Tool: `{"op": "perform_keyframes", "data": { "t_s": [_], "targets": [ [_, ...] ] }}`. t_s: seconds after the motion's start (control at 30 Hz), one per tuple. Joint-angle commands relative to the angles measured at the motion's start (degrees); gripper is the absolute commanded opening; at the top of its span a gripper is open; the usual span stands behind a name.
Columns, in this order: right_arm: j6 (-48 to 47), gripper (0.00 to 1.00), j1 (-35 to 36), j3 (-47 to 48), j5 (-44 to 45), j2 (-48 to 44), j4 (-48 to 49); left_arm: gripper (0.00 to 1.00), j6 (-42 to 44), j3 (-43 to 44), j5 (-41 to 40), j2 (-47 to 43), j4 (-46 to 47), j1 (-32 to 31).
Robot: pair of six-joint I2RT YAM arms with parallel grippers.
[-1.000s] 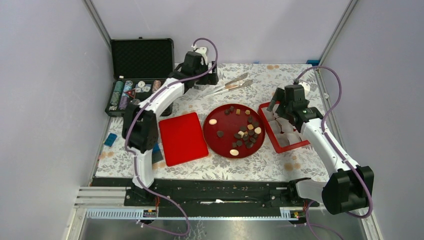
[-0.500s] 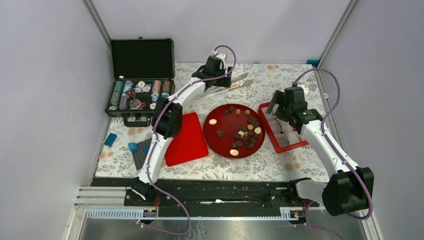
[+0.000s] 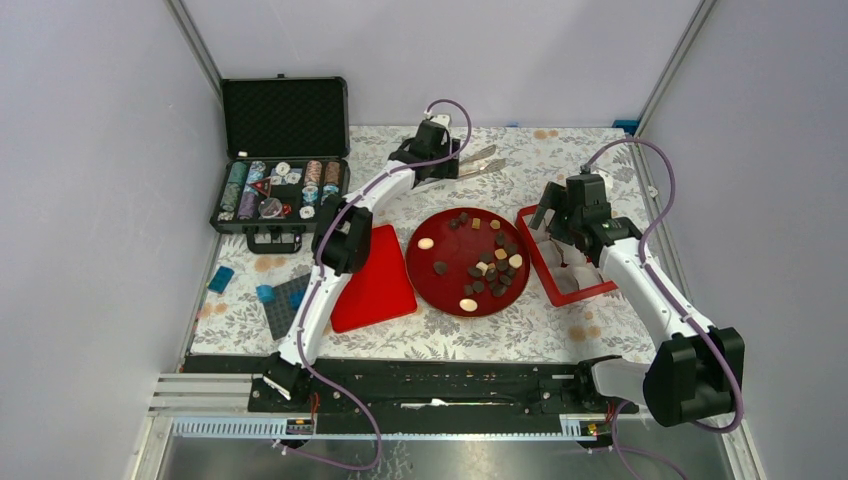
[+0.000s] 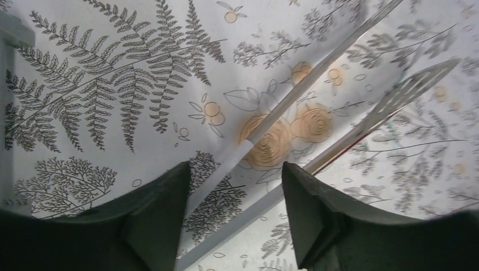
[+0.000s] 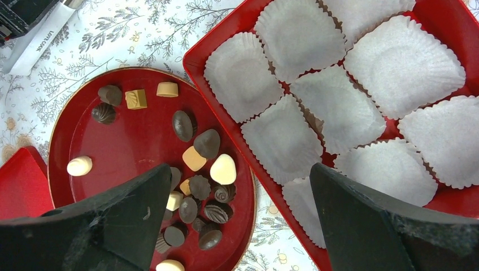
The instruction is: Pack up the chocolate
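Brown, tan, cream: found chocolate (image 3: 490, 265) on round red plate (image 3: 440, 290), mid-table. Saw right gripper (image 5: 240, 169) spread wide, empty, over plate rim and red tray (image 5: 452, 20) of paper cups (image 5: 282, 141) by right edge. Saw left gripper (image 4: 235, 169) part-open astride tongs (image 4: 415, 87) near far edge; contact unclear.

shiny metal tongs (image 4: 415, 90), crinkled paper cups (image 5: 282, 138)
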Motion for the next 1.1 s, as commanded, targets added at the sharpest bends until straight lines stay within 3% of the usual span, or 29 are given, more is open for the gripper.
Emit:
{"op": "perform_keyframes", "data": {
  "t_s": [0.0,0.13,0.47,0.8,1.07],
  "targets": [
    [0.49,1.0,0.26,0.13,-1.01,1.18,2.16,0.6,-0.76,2.17,-1.49,1.25,1.12,0.1],
    [1.0,1.0,0.3,0.14,-1.56,1.55,2.47,0.54,-0.63,0.83,-1.71,0.77,0.85,0.1],
    [1.82,1.0,0.25,-0.02,-2.31,1.23,2.59,0.17,-1.0,-7.92,-1.69,-4.83,1.18,-0.25],
    [2.44,1.0,0.25,-0.73,-2.73,-0.35,2.54,0.0,3.58,-7.47,-6.99,-10.46,3.44,-0.25],
    [2.64,1.0,0.3,-0.31,-2.95,-0.54,2.55,0.0,0.55,-7.92,-11.09,-15.56,3.75,-0.25]
  ]
}}
